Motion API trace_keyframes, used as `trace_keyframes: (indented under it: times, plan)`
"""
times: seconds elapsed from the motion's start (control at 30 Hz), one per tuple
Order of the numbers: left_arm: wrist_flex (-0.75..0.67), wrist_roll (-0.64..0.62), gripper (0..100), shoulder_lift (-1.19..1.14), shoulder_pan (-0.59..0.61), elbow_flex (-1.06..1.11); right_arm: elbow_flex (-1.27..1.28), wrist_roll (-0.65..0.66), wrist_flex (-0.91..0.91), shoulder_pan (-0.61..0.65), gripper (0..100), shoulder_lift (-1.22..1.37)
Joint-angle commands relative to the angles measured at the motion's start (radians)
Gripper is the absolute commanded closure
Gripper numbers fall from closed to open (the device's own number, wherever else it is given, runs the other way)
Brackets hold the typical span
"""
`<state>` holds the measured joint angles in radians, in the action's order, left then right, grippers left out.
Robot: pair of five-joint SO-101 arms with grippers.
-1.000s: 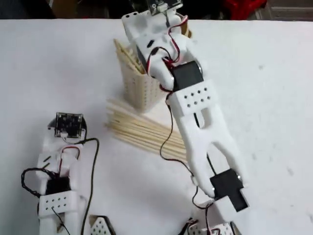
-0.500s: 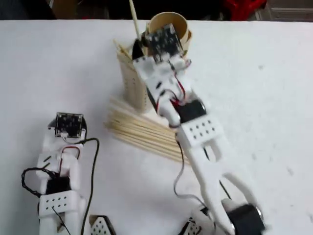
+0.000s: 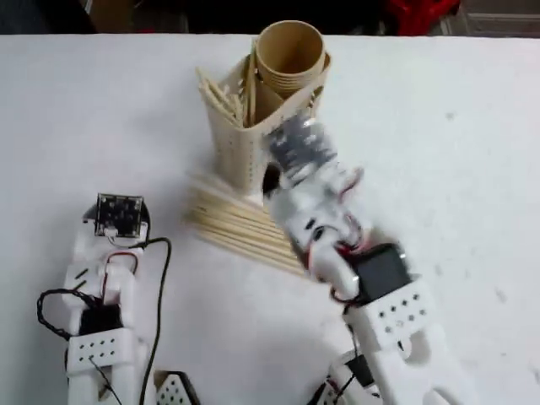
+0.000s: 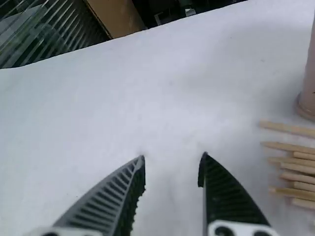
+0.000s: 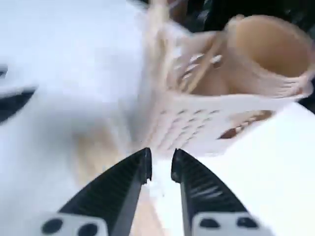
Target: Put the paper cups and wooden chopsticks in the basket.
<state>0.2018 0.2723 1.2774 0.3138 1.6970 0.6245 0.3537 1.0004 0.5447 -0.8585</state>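
Note:
A cream perforated basket (image 3: 239, 148) stands at the back middle of the table, with stacked paper cups (image 3: 289, 52) and several wooden chopsticks (image 3: 226, 94) inside it. A pile of chopsticks (image 3: 232, 224) lies on the table in front of it. My right gripper (image 5: 160, 156) hovers low over that pile just in front of the basket (image 5: 197, 123), its fingers slightly open with nothing between them; the cups (image 5: 268, 46) show behind. My left gripper (image 4: 172, 160) stands open over bare table, with chopstick ends (image 4: 290, 169) off to one side.
The right arm (image 3: 337, 236) stretches from the table's front edge up to the basket. The left arm (image 3: 105, 278) sits at the front left, with bare white table (image 3: 101, 110) behind it. Dark clutter lies past the far edge.
The right arm has pulled back from above the basket and come down toward the pile on the table. The chopstick that stood up at its gripper has been let go. The left arm has not moved.

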Motion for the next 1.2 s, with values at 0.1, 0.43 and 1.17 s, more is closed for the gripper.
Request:
trace_keyframes:
  times: [0.1, 0.43, 1.17]
  plan:
    - [0.002, -0.008, 81, 0.015, -0.012, 0.0, 0.057, 0.092, 0.016, 0.143, 92.4, 0.199]
    - [0.002, -0.008, 81, 0.015, -0.012, 0.0, 0.058, 0.192, -0.143, 0.14, 92.4, 0.687]
    - [0.002, -0.008, 81, 0.015, -0.01, 0.0, 0.058, 0.253, -0.213, 0.108, 95.6, 0.834]
